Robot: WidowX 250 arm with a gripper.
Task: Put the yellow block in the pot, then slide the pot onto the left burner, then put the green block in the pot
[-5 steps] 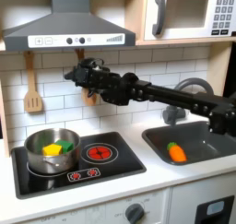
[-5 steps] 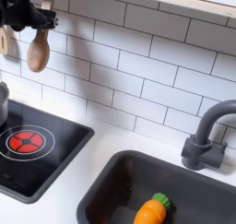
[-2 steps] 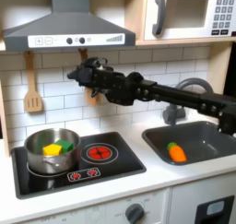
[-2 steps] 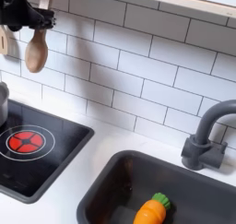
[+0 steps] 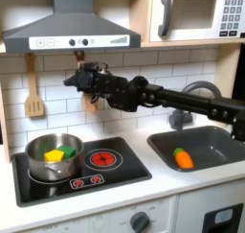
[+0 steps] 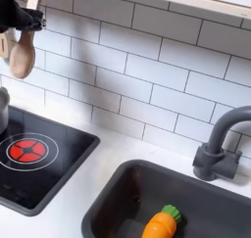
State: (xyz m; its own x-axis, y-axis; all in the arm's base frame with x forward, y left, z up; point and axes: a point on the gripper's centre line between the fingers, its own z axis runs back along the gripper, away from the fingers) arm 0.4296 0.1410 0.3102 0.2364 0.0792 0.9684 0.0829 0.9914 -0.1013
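On the black stovetop (image 5: 115, 174), the pot (image 5: 54, 156) sits over the burner at the first exterior view's left, holding the yellow block (image 5: 55, 155) and the green block (image 5: 70, 151) side by side; the red-ringed burner (image 5: 102, 159) beside it is bare. High above, the gripper (image 5: 71, 81) hangs against the tiled wall, holding a wooden spoon, its fingers around the handle. An orange carrot toy (image 5: 182, 158) lies in the sink (image 5: 225, 141).

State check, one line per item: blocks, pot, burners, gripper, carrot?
yellow block: inside the pot
green block: inside the pot, beside the yellow one
pot: upright on the left burner
right burner: bare
gripper: raised above the stove, holding a wooden spoon
carrot toy: lying in the sink
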